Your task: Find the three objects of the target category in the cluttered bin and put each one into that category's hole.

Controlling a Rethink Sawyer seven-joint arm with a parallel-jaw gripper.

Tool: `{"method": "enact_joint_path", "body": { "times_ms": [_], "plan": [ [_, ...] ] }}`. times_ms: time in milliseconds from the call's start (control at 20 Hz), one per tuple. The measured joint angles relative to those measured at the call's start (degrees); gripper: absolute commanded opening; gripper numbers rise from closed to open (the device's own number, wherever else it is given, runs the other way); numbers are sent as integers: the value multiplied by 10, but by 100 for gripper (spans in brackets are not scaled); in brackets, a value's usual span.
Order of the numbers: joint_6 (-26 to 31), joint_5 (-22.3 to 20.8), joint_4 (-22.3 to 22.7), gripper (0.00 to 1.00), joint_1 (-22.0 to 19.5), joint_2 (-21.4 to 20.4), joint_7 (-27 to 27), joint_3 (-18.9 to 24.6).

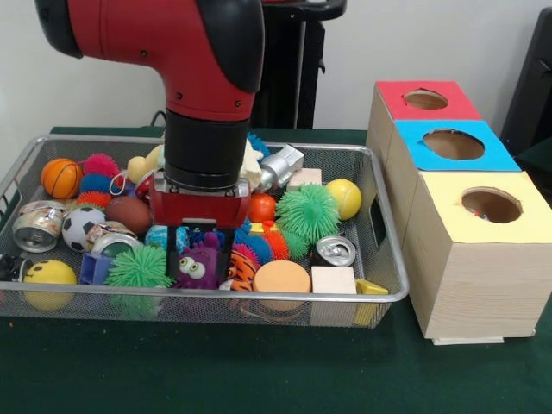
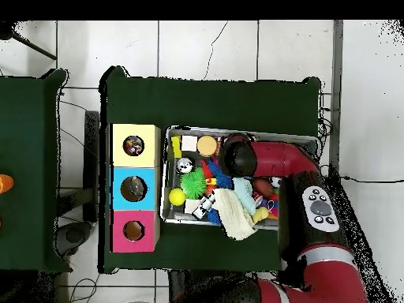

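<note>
Looking down the front view, we have the gripper point(image 1: 201, 244) plunged into the cluttered bin point(image 1: 390, 297), its two black fingers point(image 1: 183, 239) standing apart and straddling a purple googly-eyed toy point(image 1: 200, 266) at the near middle of the tray. We cannot tell whether the fingers touch that toy; they sit at its upper sides with a gap between them.

Just to the picture's right of the gripper, we spot the orange tiger-striped toy point(image 1: 242, 269), lying low against the near wall of the mesh, beside a flat orange disc point(image 1: 281, 277). It sits outside the fingers, not between them. The white string loop is not something we can make out.

Further right we see a green spiky ball point(image 1: 308, 213), a yellow ball point(image 1: 345, 197), a crushed can point(image 1: 335, 251) and a wooden block point(image 1: 333, 280). Off to the picture's left lie an orange basketball point(image 1: 61, 177), a soccer ball point(image 1: 81, 227) and a second green spiky ball point(image 1: 138, 266).

Beside the bin stand three boxes with holes: red-topped box point(image 1: 427, 100), blue-topped box point(image 1: 454, 145), yellow-topped box point(image 1: 490, 206).

From overhead, the red arm point(image 2: 276, 160) covers most of the tray's right half, hiding the gripper.
</note>
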Motion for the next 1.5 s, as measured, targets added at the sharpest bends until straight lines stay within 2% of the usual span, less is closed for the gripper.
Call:
{"method": "enact_joint_path", "body": {
  "times_ms": [250,700,1250,1500],
  "plan": [
    [-22,-3,27,100,15,3,0,-5],
    [-25,-2,70,100,45,-4,0,-12],
    [-37,-2,48,100,19,40,0,-11],
    [-41,-2,40,100,15,46,0,-11]
  ]
}}
